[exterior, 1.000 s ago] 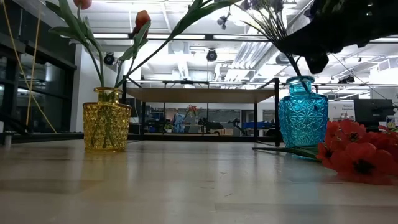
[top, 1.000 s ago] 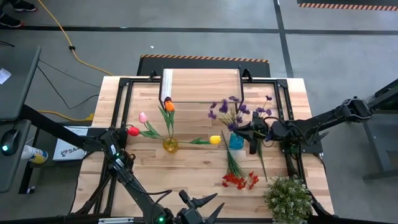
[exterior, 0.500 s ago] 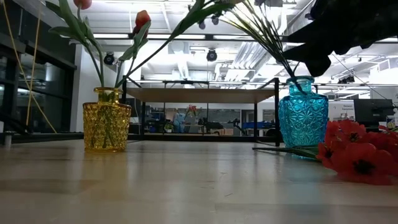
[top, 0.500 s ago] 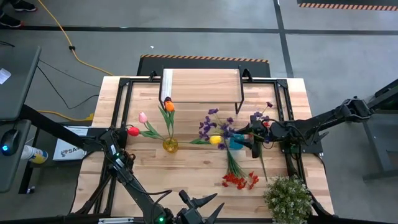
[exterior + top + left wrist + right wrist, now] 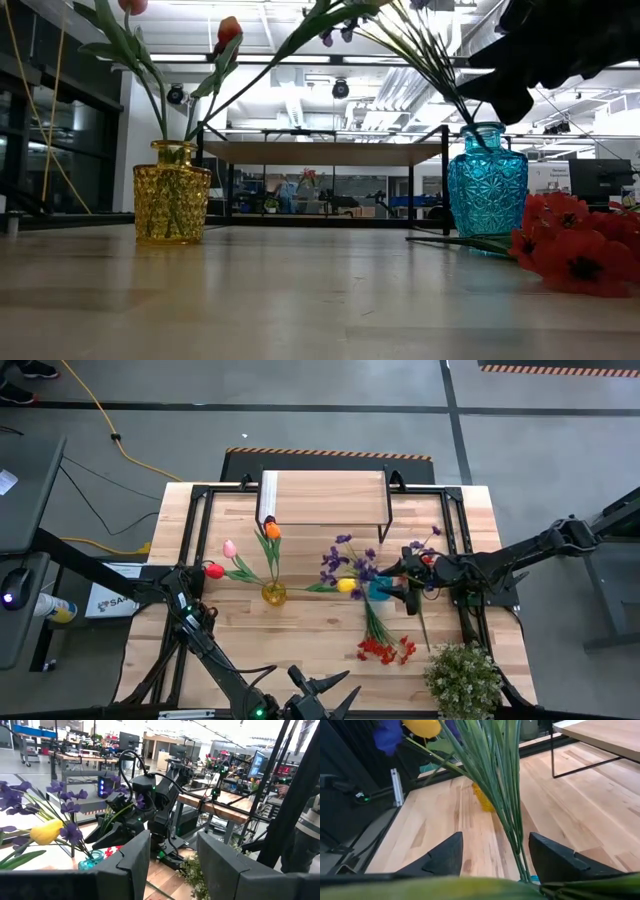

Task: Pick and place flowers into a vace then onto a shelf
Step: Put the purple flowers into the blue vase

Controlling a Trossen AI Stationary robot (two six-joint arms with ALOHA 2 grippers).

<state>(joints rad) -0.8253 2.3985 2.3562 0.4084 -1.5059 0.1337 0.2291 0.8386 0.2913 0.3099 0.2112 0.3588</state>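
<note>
Flowers lay spread over your surface (image 5: 300,630) in three lots, and you had the shelf (image 5: 325,498) standing bare at the far edge, with a bushy potted plant (image 5: 463,678) at the near right corner. You had the right gripper (image 5: 402,592) just beside the blue vase (image 5: 379,588), its fingers (image 5: 445,854) standing apart with the green stems between them in the wrist view but, as far as I could judge, not pinched, so nothing was held. You kept the left gripper (image 5: 322,690) waiting at the near edge, its fingers (image 5: 131,856) part open and empty. The purple sprays (image 5: 345,560) stood in the blue vase and leaned toward the yellow vase (image 5: 273,593), which carried the tulips (image 5: 272,531), one yellow head (image 5: 346,585) drooping close to the blue one. The red sprays (image 5: 385,648) lay loose on the surface near the blue vase, their stems pointing toward it. You would likely have found these stems light, thin and springy, apt to swing or tip over the rim once let go, so I judged the best hold low on the bundled stems, clear of the soft blooms. The vases looked like faceted glass, heavier, slick and breakable; for the shelf you would probably have taken one by the neck or body.
</note>
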